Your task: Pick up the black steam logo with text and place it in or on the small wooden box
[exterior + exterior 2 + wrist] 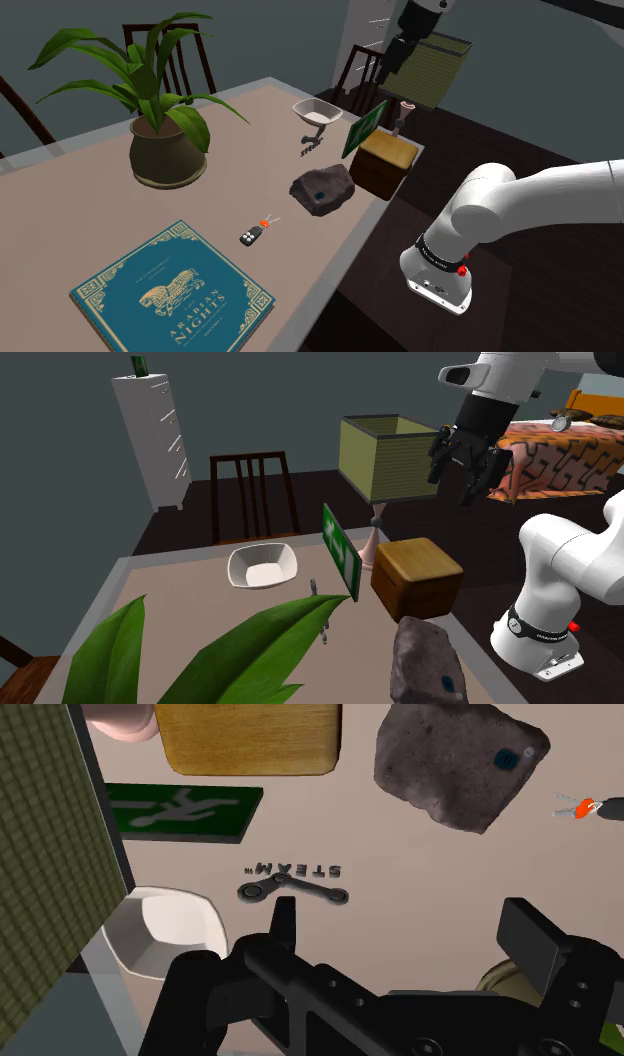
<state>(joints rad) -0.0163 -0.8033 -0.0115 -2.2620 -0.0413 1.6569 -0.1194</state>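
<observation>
Between the two black fingers (286,922) there is only air: they stand wide apart, holding nothing, and the all-black gripper (405,932) hangs high over the table, well above the low things on it. Below it, on the pale beige tabletop (95,205), the small dark steam logo with its line of raised letters (293,882) lies flat. It is between the white squarish bowl (165,929) and the rough grey-brown rock (455,764), with the green exit sign (180,809) and the small honey-coloured wooden box (250,739) just beyond it. The logo looks thin, stiff and light, so it should weigh next to nothing but offer very little height to pinch. It will likely skid on the smooth top if one finger lands first. The best hold seems to be across the slim crank-shaped bar, with the fingertips down to the surface on either side and set narrow enough to clear the letters. Room around it is fair, since bowl and rock both stand apart from it. The tighter part is the box, which sits near the table's edge at the shoulder view's right, with the sign standing tilted close beside it and the olive lampshade (385,452) just behind. Its top looks closed and flat, so the logo would go on it, and a careless release could let it slide off.
</observation>
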